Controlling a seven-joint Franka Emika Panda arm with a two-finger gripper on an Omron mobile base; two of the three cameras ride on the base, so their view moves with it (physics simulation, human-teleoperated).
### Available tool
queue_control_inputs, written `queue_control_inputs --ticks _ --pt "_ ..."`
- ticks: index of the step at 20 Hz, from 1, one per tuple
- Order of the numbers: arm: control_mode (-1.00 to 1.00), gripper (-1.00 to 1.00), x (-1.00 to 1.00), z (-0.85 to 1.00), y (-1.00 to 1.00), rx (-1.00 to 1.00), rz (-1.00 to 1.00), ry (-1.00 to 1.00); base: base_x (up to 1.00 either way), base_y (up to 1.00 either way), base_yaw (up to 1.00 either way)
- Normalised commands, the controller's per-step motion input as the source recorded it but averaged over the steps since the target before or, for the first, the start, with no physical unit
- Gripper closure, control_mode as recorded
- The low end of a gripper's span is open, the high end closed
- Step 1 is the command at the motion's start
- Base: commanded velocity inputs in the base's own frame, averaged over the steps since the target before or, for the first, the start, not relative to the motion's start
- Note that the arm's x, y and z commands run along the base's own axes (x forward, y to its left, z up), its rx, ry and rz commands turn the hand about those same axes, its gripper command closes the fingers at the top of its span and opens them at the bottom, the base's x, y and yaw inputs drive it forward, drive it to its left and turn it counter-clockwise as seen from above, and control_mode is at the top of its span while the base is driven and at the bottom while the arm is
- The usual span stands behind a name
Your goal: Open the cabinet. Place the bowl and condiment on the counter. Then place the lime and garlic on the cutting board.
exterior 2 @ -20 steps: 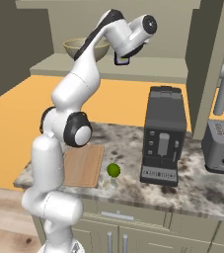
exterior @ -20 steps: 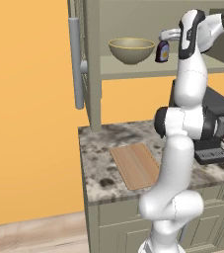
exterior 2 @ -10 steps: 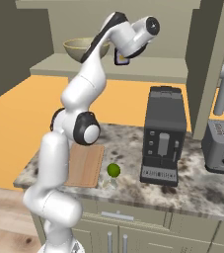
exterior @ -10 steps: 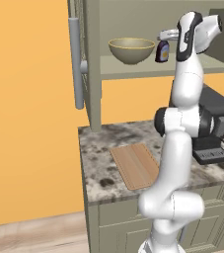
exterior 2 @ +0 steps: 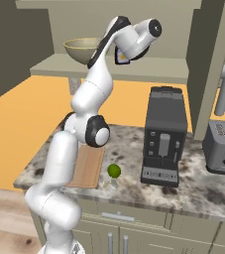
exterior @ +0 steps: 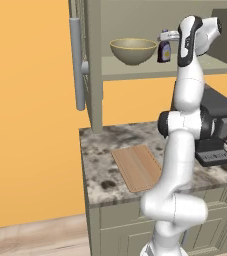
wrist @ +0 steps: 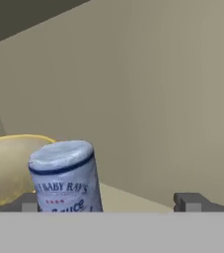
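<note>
Your robot arm is reaching up high into the open cabinet (exterior: 92,65). The cabinet door is swung out to the side, and you are seeing its long grey handle (exterior: 77,65) sticking out.

The gripper (wrist: 108,203) is spread wide open. It is not holding anything. In the hand view, one dark finger (wrist: 190,201) is sitting on the right and the other on the left, and the condiment (wrist: 66,176) is standing upright between them, closer to the left one. You cannot tell if that finger is touching the bottle. The gripper (exterior: 169,36) is sitting right at the top of the bottle in the left base view.

The condiment (exterior: 163,50) is standing on the cabinet shelf (exterior: 135,69). The bowl (exterior: 133,51) is sitting on the same shelf, just beside the bottle, on its left in the left base view. In the hand view you are seeing the bowl's yellow rim (wrist: 12,148) behind the bottle.

Down below, the cutting board (exterior: 139,167) is lying flat on the counter (exterior: 100,155), with nothing on it. The lime (exterior 2: 114,171) is resting on the counter near the front edge, between the cutting board and the black coffee machine (exterior 2: 164,135). A pale little thing is sitting just under the lime, too small to tell what it is. A grey toaster (exterior 2: 224,146) is standing further right.
</note>
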Motion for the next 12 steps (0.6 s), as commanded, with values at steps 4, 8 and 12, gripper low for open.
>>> queue_control_inputs --ticks 4,8,12 --pt "-1.0 -1.0 0.23 0.0 -0.01 0.0 0.02 0.0 0.0 0.0 0.0" --pt "-1.0 1.0 0.16 0.02 -0.03 0.0 0.01 0.0 0.0 0.0 0.0" --pt "-1.0 1.0 -0.25 0.18 -0.7 0.06 0.0 0.0 0.0 0.0 0.0"
